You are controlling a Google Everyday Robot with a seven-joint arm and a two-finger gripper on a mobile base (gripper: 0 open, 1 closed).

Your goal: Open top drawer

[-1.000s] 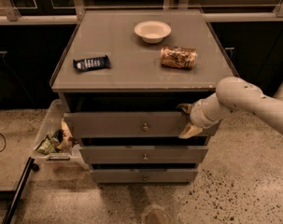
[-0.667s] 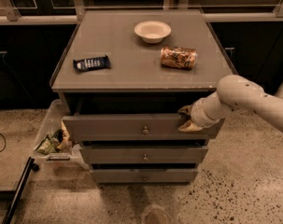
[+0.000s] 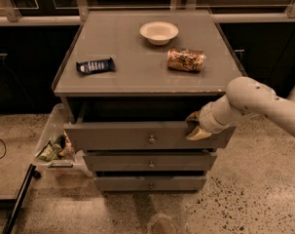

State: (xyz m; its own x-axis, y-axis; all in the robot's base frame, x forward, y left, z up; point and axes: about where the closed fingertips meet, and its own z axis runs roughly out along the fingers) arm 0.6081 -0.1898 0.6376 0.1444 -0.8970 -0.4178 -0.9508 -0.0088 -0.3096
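The top drawer is the widest grey front with a small brass knob at its centre. It stands pulled out a little from the grey cabinet, with a dark gap above it. My gripper is at the drawer's right end, hooked over its top edge, on a white arm that comes in from the right. Two narrower grey drawers below are closed or nearly so.
On the cabinet top lie a white bowl, a brown can on its side and a dark blue wrapper. A clear bin with packets stands on the floor to the left. The floor is speckled stone.
The top drawer has slid further out toward the camera, and my gripper has moved with it at its right end.
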